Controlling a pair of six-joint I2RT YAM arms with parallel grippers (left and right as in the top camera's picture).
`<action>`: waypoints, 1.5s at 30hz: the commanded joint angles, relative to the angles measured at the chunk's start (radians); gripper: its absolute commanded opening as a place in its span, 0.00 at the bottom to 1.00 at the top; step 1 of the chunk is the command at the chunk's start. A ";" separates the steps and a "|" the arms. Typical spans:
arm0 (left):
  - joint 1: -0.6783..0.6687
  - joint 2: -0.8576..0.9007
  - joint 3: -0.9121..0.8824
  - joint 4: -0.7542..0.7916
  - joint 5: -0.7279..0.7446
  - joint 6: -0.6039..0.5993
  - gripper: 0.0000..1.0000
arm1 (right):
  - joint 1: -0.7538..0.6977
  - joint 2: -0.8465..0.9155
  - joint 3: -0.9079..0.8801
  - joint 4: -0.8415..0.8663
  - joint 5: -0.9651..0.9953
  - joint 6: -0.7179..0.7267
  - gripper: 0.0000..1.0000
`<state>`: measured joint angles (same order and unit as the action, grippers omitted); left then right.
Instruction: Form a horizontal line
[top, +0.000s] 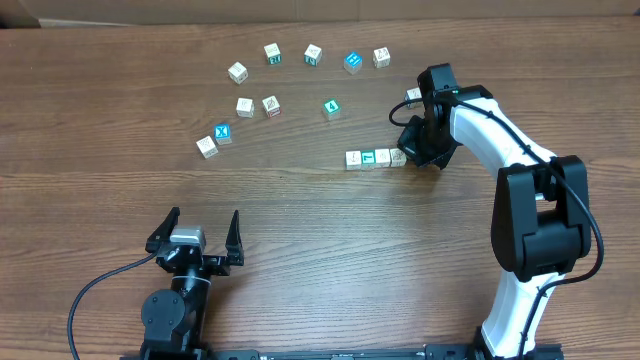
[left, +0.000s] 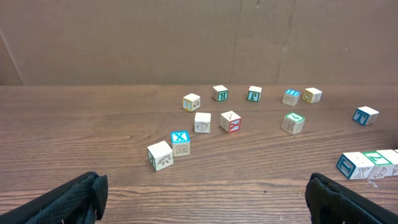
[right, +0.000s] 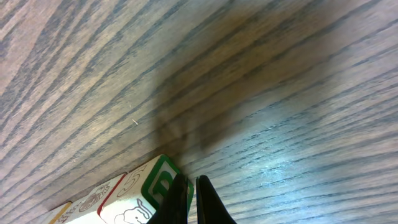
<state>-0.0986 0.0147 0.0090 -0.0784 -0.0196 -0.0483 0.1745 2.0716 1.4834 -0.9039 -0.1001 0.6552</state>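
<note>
- The right gripper (right: 191, 186) has its fingers pressed together with nothing between them. We read this as deliberate: closed fingers make one narrow blade for nudging rather than for lifting.
- Its tips sit low on the bench (top: 300, 220), right against the end cube (right: 155, 183) with the green-framed letter. That puts it at the right-hand end of the row of letter cubes (top: 376, 158).
- The row lies right of the bench's middle and holds four cubes side by side. They touch or nearly touch, and the teal-faced cube (top: 368, 158) is second from the left.
- We judge that contact at the end is meant to close gaps and square the last cube against its neighbours. Whether the tips actually press on the cube, we cannot tell.
- The left gripper (top: 205, 222) is spread wide and empty at the near edge, well apart from every cube. We take it to be parked out of the way.
- The loose cubes (top: 271, 104) are scattered in an arc farther back, well clear of the row. One cube (top: 413, 96) is just beside the right arm, partly hidden.
- The line looks nearly straight, so only fine alignment seems left. A hard push could skew it.
</note>
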 joint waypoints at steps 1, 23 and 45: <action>-0.006 -0.009 -0.004 0.003 -0.006 0.019 0.99 | 0.000 0.006 -0.004 0.008 -0.007 0.004 0.04; -0.006 -0.009 -0.004 0.003 -0.006 0.019 1.00 | 0.000 0.006 -0.004 0.009 -0.025 0.011 0.04; -0.006 -0.009 -0.004 0.003 -0.006 0.019 1.00 | 0.000 0.006 -0.004 0.046 0.019 0.003 0.05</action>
<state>-0.0986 0.0147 0.0090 -0.0784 -0.0196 -0.0483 0.1745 2.0716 1.4834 -0.8612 -0.0959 0.6579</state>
